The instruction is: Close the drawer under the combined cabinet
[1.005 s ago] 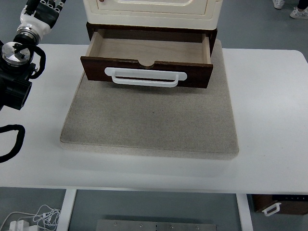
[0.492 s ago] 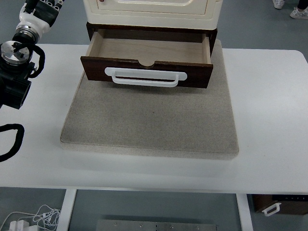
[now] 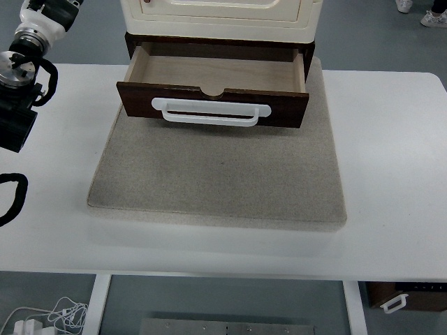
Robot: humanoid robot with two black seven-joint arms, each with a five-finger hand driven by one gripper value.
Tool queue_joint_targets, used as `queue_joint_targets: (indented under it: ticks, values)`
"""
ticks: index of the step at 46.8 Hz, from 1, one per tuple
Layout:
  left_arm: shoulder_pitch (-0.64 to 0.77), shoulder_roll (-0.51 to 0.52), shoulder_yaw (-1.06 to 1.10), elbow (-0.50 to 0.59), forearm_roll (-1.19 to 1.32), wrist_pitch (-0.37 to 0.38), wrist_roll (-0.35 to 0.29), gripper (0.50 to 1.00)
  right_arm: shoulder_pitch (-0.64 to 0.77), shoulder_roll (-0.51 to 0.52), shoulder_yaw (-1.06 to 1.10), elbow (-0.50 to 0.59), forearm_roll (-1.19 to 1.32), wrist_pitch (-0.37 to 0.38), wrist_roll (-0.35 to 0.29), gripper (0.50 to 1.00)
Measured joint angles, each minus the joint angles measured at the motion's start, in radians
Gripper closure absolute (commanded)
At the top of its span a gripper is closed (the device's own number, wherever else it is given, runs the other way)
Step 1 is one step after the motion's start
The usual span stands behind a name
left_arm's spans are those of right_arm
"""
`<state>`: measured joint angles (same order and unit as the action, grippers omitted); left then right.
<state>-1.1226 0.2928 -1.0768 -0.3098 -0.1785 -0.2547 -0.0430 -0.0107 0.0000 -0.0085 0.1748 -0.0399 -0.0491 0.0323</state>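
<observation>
Left hand: only the wrist and forearm (image 3: 28, 42) show, at the table's far left corner; the hand itself runs off the top edge of the view, so I cannot tell whether it is spread or curled. It holds nothing that I can see.
Right hand: nowhere in view.
Table (image 3: 391, 174): white, with bare surface along its near edge and on both sides of the mat.
Mat (image 3: 216, 181): a grey, speckled pad lying in the middle of the table, reaching from near the front edge back under the cabinet.
Drawer (image 3: 213, 87): dark brown wood, pulled well out toward the near side over the far part of the mat; its pale inside is bare. Its front panel runs left to right, parallel to the table's near edge.
Handle (image 3: 211, 112): a long white bar across the middle of the drawer front, lying the same way as the panel.
Cabinet (image 3: 220, 14): cream-coloured, sitting at the table's far edge directly above the drawer's slot.
Key relation: the drawer front lies to the right of the left arm and nearer than it; the left arm looks the better placed for the push. I judge the push must go straight away toward the far edge, square to the panel.
Progress: the drawer is open and untouched.
</observation>
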Motion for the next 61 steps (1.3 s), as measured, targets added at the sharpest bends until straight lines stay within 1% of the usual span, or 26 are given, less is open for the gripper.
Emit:
queue_joint_targets:
  ticks: [9, 14, 20, 27, 40, 45, 54, 61]
  values:
    - [-0.055, 0.068, 0.000, -0.007, 0.036, 0.000, 0.000, 0.504, 0.000, 0.000, 0.000, 0.000, 0.000, 0.000, 0.000, 0.548]
    - [-0.076, 0.107, 0.000, -0.063, 0.079, 0.008, 0.001, 0.504, 0.000, 0.000, -0.001, 0.000, 0.000, 0.000, 0.000, 0.548]
    - [-0.082, 0.161, -0.001, -0.190, 0.125, 0.023, 0.001, 0.504, 0.000, 0.000, -0.001, 0.000, 0.000, 0.000, 0.000, 0.548]
    - [-0.104, 0.233, -0.001, -0.323, 0.166, 0.070, 0.000, 0.504, 0.000, 0.000, -0.001, 0.000, 0.000, 0.000, 0.000, 0.548]
    - [-0.092, 0.360, 0.002, -0.620, 0.263, 0.084, 0.000, 0.504, 0.000, 0.000, 0.000, 0.000, 0.000, 0.000, 0.000, 0.548]
    - [-0.091, 0.404, 0.049, -0.715, 0.266, 0.097, 0.000, 0.504, 0.000, 0.000, 0.000, 0.000, 0.000, 0.000, 0.000, 0.548]
    - [-0.114, 0.437, 0.122, -0.862, 0.274, 0.098, -0.001, 0.506, 0.000, 0.000, 0.000, 0.000, 0.000, 0.000, 0.000, 0.548]
    - [-0.131, 0.433, 0.204, -0.979, 0.390, 0.099, -0.001, 0.504, 0.000, 0.000, 0.000, 0.000, 0.000, 0.000, 0.000, 0.548]
